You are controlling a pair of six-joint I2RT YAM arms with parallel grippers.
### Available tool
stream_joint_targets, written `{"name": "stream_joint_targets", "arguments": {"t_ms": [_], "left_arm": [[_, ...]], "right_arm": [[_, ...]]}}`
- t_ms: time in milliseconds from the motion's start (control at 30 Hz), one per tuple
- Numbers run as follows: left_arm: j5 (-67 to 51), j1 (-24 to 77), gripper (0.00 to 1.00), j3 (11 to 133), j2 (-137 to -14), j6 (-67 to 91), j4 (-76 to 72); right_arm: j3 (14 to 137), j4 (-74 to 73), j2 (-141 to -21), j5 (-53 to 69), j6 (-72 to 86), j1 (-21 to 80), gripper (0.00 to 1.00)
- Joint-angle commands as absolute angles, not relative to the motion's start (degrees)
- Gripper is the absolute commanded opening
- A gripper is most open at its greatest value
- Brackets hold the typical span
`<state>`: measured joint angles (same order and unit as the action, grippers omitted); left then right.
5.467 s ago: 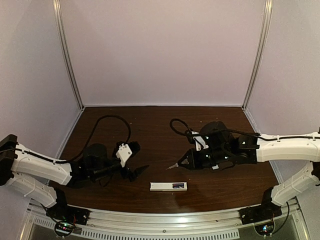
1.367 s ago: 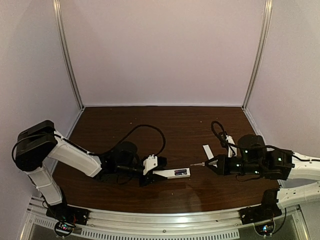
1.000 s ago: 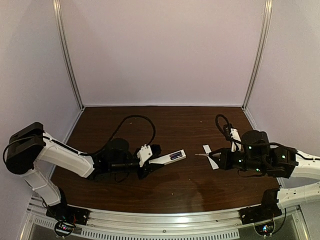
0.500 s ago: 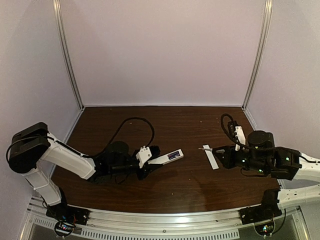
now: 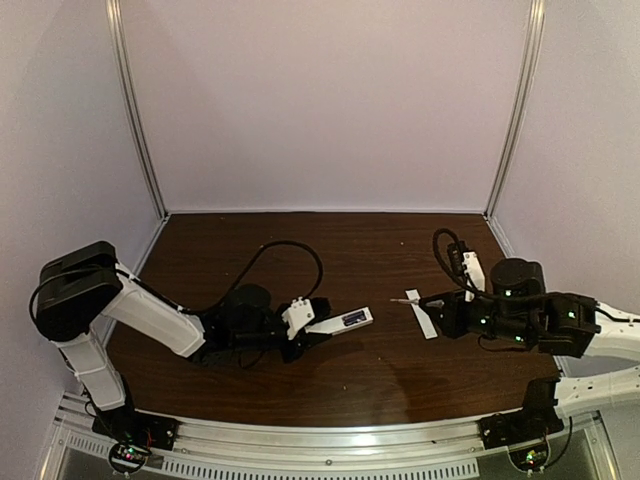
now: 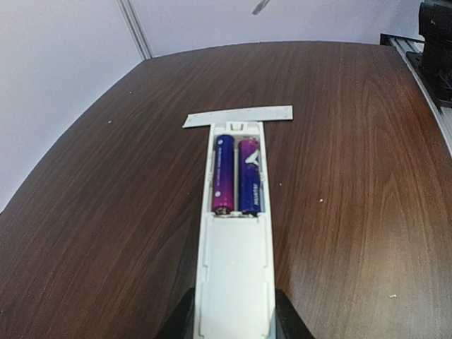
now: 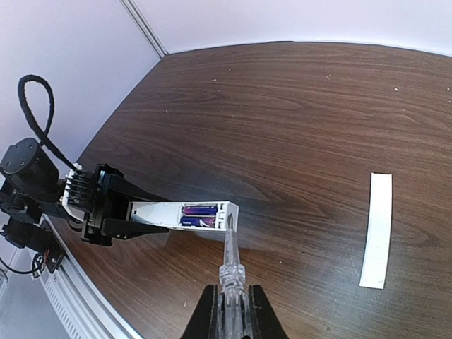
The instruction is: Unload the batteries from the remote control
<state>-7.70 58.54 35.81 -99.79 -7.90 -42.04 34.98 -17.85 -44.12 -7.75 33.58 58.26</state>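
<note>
The left pincer [image 6: 233,321] is pressed onto the near end of the remote control [image 6: 234,275], which projects straight ahead of it with the recess face up. Both batteries [image 6: 236,176] sit side by side in the recess, toward the end far from this pincer. Some seconds earlier the remote lay loose on the surface [image 5: 350,250] with this pincer apart from it. It is now gripped, appears raised at its far end, and has in the last half-second moved closer to the right arm. The right pincer [image 7: 229,311] is pinching the screwdriver [image 7: 231,261], whose tip reaches ahead and stops just short of the remote's far end. The cover strip [image 7: 376,229] lies flat off to one side of that pincer. Judgement: the cover is off and the remote is steadied and presented; prying out both cells remains.
</note>
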Motion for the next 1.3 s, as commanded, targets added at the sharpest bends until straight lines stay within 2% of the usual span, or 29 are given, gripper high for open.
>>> {"name": "stream_joint_targets", "arguments": {"t_ms": [0,367,467,667,867,1267], "left_arm": [[-7.6,58.3,0.00,37.1,-100.1,-7.8,-45.8],[-6.0,60.0,0.00,35.9,-98.3,-12.4,-42.9],[-6.0,60.1,0.00,33.3,-98.7,-14.2,-47.3],[-12.5,60.1,0.00,31.6,-98.5,-17.3,-46.9],[-17.4,60.1,0.00,31.9,-97.5,-17.2,-43.3],[-18.0,60.1,0.00,32.5,-97.7,-17.3,-41.7]], "right_arm": [[38.6,-19.3,-46.1,-5.9,33.6,58.4,0.00],[41.4,-20.2,-50.5,-1.7,35.1,58.7,0.00],[42.5,-20.7,-51.3,1.1,34.1,59.0,0.00],[45.5,-25.1,-52.5,4.7,28.7,60.3,0.00],[49.8,-32.4,-56.7,2.1,22.5,63.0,0.00],[59.9,-44.7,-68.1,0.3,18.3,65.5,0.00]]}}
